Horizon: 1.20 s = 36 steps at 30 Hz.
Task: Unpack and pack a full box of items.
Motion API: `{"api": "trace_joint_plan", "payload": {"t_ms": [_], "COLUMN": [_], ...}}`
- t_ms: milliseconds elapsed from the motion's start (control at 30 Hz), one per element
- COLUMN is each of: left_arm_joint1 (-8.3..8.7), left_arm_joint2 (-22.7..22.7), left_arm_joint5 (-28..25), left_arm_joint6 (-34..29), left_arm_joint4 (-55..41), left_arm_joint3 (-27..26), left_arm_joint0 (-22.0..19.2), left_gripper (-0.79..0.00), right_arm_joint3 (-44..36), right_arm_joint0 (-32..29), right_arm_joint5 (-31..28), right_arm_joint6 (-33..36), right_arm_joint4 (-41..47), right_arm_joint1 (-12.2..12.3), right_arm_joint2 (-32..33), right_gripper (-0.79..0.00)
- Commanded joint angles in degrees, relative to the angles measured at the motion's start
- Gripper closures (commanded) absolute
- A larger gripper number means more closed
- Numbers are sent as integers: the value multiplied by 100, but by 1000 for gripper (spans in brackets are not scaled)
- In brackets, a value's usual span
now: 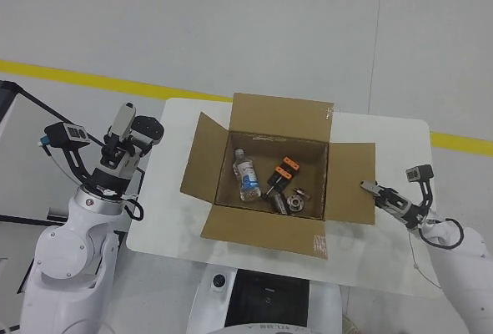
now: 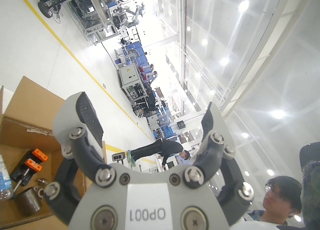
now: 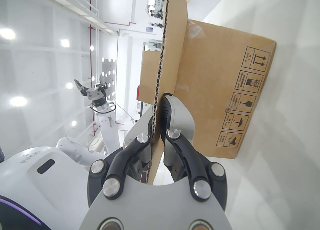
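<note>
Gripping the 3 o'clock flap (image 1: 350,182) of the box (image 1: 281,113), mid-table (image 1: 179,125), my right gripper (image 3: 157,108) is clamped on the cardboard edge. My left gripper (image 2: 147,108), spread wide, stands at 9 o'clock, well apart from the box. Inside lie a bottle (image 1: 245,174), an orange-topped vise (image 1: 283,173) and a metal cylinder (image 1: 294,201).

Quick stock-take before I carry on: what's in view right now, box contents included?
cardboard box: one, brown, flaps open, on the table
table: one, white, under the box
bottle: one, clear with white label, lying in the box
clamp tool: one, black with orange parts, in the box beside the bottle
metal parts: a few, grey, in the box by the tool; exact count unclear
left gripper: open, empty, raised beside the box
right gripper: shut on box flap
</note>
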Motion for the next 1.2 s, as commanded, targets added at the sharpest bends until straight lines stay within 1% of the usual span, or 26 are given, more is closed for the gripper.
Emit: {"api": "trace_joint_plan", "payload": {"t_ms": [0, 133, 267, 300, 333, 467, 667, 933, 1067, 1167], "left_arm_joint1": [0, 0, 0, 0, 0, 0, 0, 0, 0, 0], "left_arm_joint2": [0, 0, 0, 0, 0, 0, 0, 0, 0, -17], "left_arm_joint5": [0, 0, 0, 0, 0, 0, 0, 0, 0, 2], "left_arm_joint6": [0, 0, 0, 0, 0, 0, 0, 0, 0, 18], "left_arm_joint4": [0, 0, 0, 0, 0, 0, 0, 0, 0, 41], "left_arm_joint3": [0, 0, 0, 0, 0, 0, 0, 0, 0, 24], "left_arm_joint0": [0, 0, 0, 0, 0, 0, 0, 0, 0, 5], "left_gripper": [-785, -785, -785, -785, -785, -785, -785, -785, -785, -785], "right_arm_joint3": [-3, -146, -578, -678, -767, -1086, -1313, -792, -696, -654], "right_arm_joint0": [-104, -391, -603, -600, -604, -435, -162, 374, 663, 796], "right_arm_joint5": [38, 193, 614, 676, 710, 882, 1029, 981, 897, 832], "right_arm_joint6": [50, 242, 665, 727, 760, 853, 653, 342, 241, 249], "right_arm_joint4": [51, 208, 315, 323, 359, 569, 519, 221, 178, 210], "right_arm_joint1": [52, 173, 263, 278, 282, 262, 165, -13, -132, -190], "right_arm_joint2": [234, 764, 1069, 1119, 1140, 1053, 550, -263, -705, -889], "right_gripper": [0, 0, 0, -354, -785, -785, -785, -785, -785, -785]}}
